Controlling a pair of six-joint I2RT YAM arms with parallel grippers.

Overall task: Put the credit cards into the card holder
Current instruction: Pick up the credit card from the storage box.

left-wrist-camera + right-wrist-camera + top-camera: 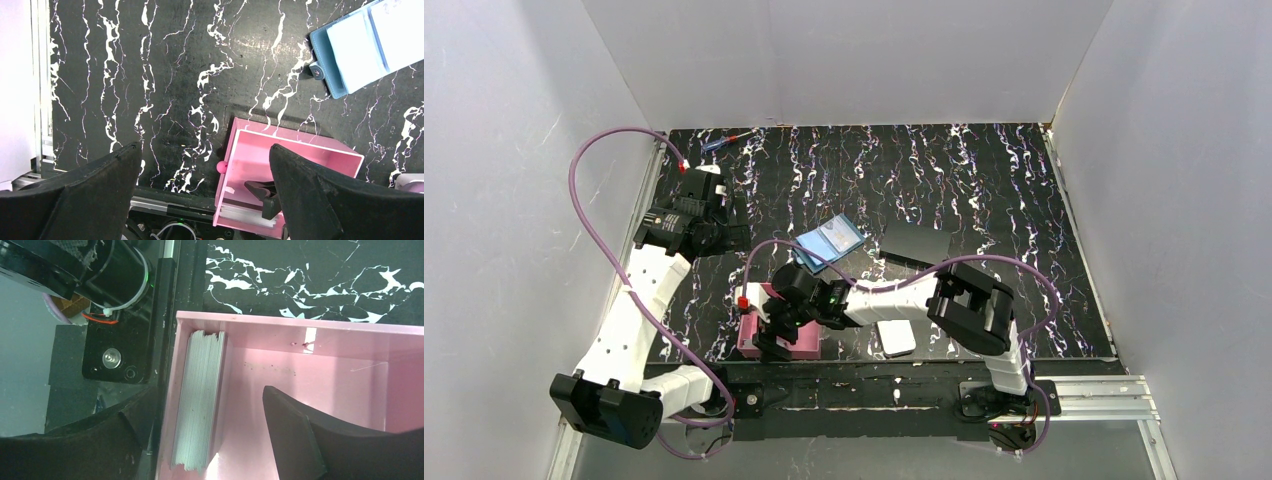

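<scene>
The credit cards (200, 400) are a stack of several thin pale cards standing on edge against the left wall of a pink tray (300, 327). My right gripper (209, 407) is open and reaches down over that wall. One finger is outside the tray, the other inside, and the stack stands between them untouched. The card holder (832, 242), a teal-blue wallet, lies open on the marbled mat beyond the tray; the left wrist view has the card holder (330, 65) at its top right. My left gripper (714, 225) hovers open and empty at the left, away from the tray (260, 150).
A flat black rectangle (916, 243) lies right of the wallet. A white rounded block (895, 337) sits beside the right arm near the front edge. A small blue and red object (724, 142) lies at the back left. White walls close in three sides.
</scene>
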